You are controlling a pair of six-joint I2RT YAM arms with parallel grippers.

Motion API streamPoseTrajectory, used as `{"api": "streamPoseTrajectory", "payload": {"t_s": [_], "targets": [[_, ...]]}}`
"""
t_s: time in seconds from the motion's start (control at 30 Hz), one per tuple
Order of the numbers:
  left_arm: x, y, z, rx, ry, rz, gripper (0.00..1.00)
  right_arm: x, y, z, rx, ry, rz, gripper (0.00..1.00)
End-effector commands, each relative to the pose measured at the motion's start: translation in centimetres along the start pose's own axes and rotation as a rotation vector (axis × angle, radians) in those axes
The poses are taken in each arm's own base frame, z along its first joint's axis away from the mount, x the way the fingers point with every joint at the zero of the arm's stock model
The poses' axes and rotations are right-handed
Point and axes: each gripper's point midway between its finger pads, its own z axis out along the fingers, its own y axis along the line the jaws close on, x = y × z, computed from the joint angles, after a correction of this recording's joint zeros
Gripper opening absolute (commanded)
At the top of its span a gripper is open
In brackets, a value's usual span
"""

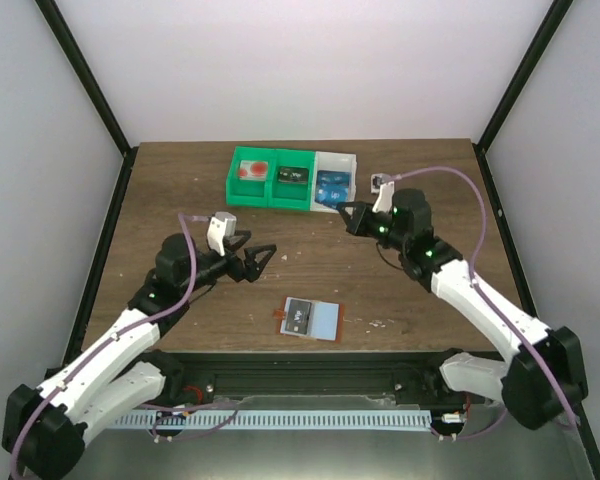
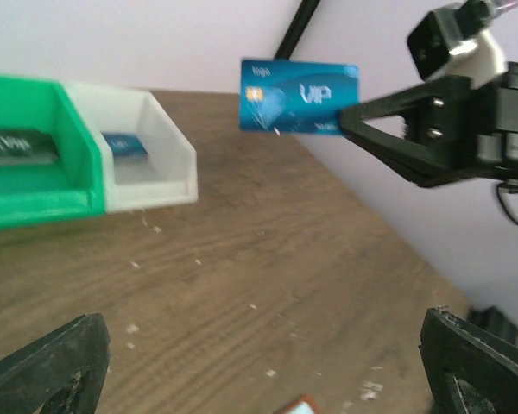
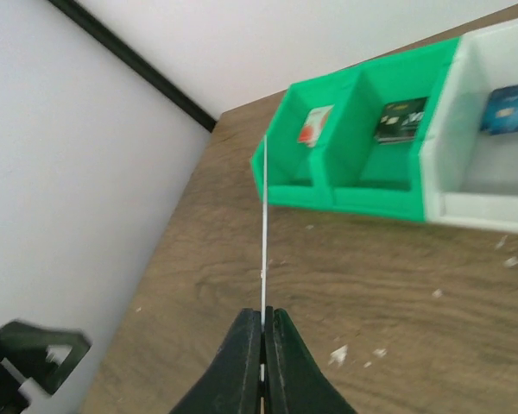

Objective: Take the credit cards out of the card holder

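So right fingers (image 3: pixel 246 345) were clamped on a blue card (image 2: pixel 298 97) by its edge, probably to drop it in the white bin (image 1: pixel 336 156) upper centre; left fingers (image 2: pixel 52 366) gaped empty.

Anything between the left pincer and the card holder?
Nothing. The top view shows only bare table between the left pincer and the card holder.

A brown wooden table (image 1: pixel 180 190) is filling the middle of the top view. A row of bins (image 1: pixel 250 197), two green and one white, is sitting at upper centre. The card holder (image 1: pixel 325 321) is lying open at lower centre, pale specks (image 1: pixel 385 323) lying to its right.
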Motion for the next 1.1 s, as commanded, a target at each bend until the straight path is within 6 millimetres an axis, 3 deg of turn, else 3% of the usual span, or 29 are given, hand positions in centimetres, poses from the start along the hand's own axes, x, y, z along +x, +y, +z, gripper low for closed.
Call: {"api": "streamPoseTrajectory", "payload": {"t_s": [0.0, 0.27, 0.47, 0.77, 1.07], "targets": [[1.6, -2.1, -0.4, 0.240, 0.109, -0.279, 1.00, -2.6, -2.7, 1.8, 0.010, 0.031, -0.043, 0.01], [4.3, 0.6, 0.3, 0.086, 0.258, -0.311, 1.00, -5.2, -10.7, 6.1, 0.119, 0.122, 0.046, 0.01], [5.6, 3.1, -0.8, -0.062, 0.270, -0.196, 1.00, -5.4, -13.6, 9.6, 0.165, 0.179, 0.060, 0.00], [5.8, 3.6, -1.4, -0.096, 0.248, -0.170, 1.00, -5.1, -18.6, 15.5, 0.237, 0.262, 0.125, 0.01], [6.1, 3.6, -1.3, -0.096, 0.265, -0.174, 1.00, -4.0, -21.1, 17.2, 0.288, 0.269, 0.201, 0.01]]}}
